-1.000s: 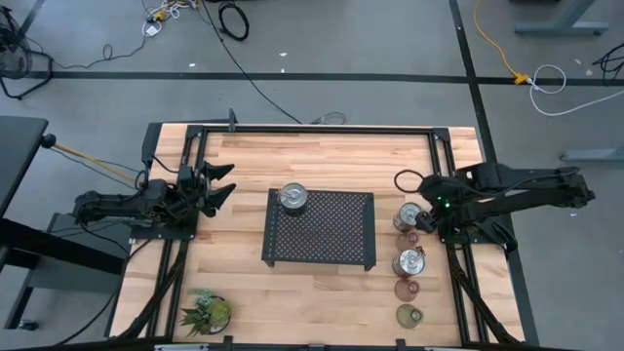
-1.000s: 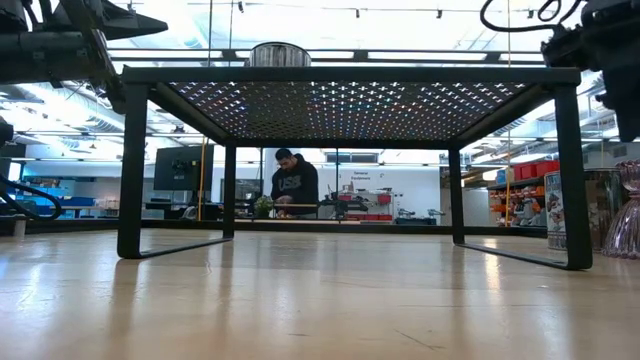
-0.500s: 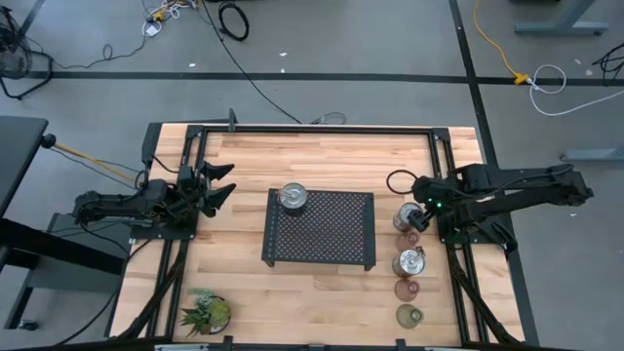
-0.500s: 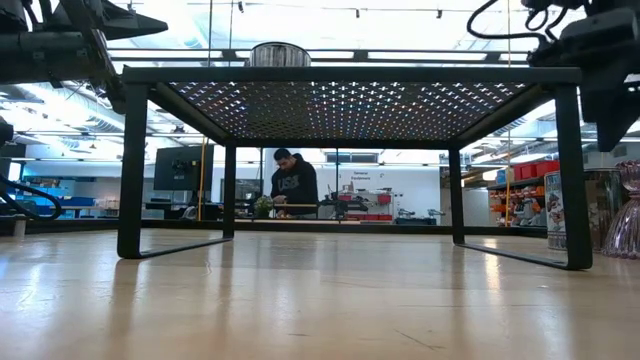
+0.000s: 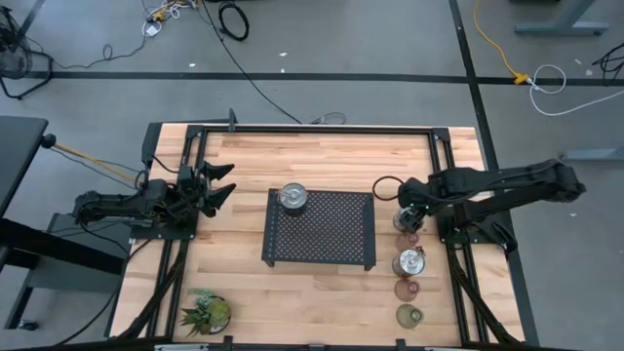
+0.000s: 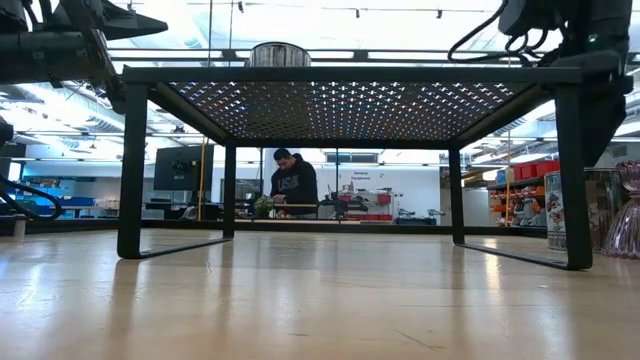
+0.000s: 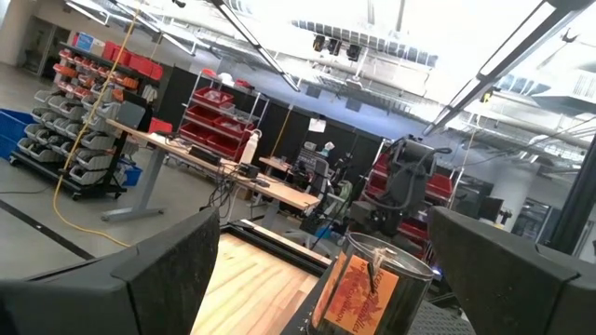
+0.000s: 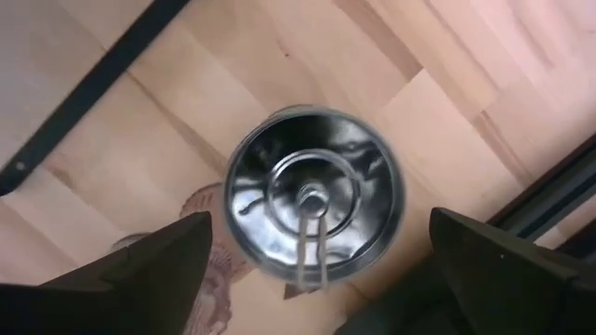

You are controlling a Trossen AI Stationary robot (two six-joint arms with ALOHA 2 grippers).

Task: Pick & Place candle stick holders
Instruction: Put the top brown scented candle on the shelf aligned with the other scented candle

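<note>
R gripper [image 5: 409, 207] has slid slightly left over the last sec, to directly above the rearmost silver holder [image 8: 315, 194] of the R-side column. Wrist cam looks straight down into that cup's shiny bowl w/ a wire loop inside; fingers [image 8: 158, 270] spread wide either side of it, not touching. L arm unchanged.

Near to far down the R column in the high view: greenish glass holder [image 5: 409, 315] closest to the front edge, then a pinkish-brown glass holder [image 5: 407, 290], then a silver holder [image 5: 409, 262], then a second pinkish-brown one [image 5: 412, 237] just behind it, partly under the arm, then the silver cup beneath the R gripper. Small potted plant [image 5: 207, 311] sits at the front L corner.

Mid-table: black perforated mesh tray [image 5: 322, 229] stands on legs; a third silver holder [image 5: 293, 197] sits on its rear L corner, also seen atop the tray in the low view.

L gripper [image 5: 220, 183] waits at the L edge, jaws spread, holding nothing.

Beyond the table, low view, a person [image 6: 294, 183] stands at a bench in the room.
</note>
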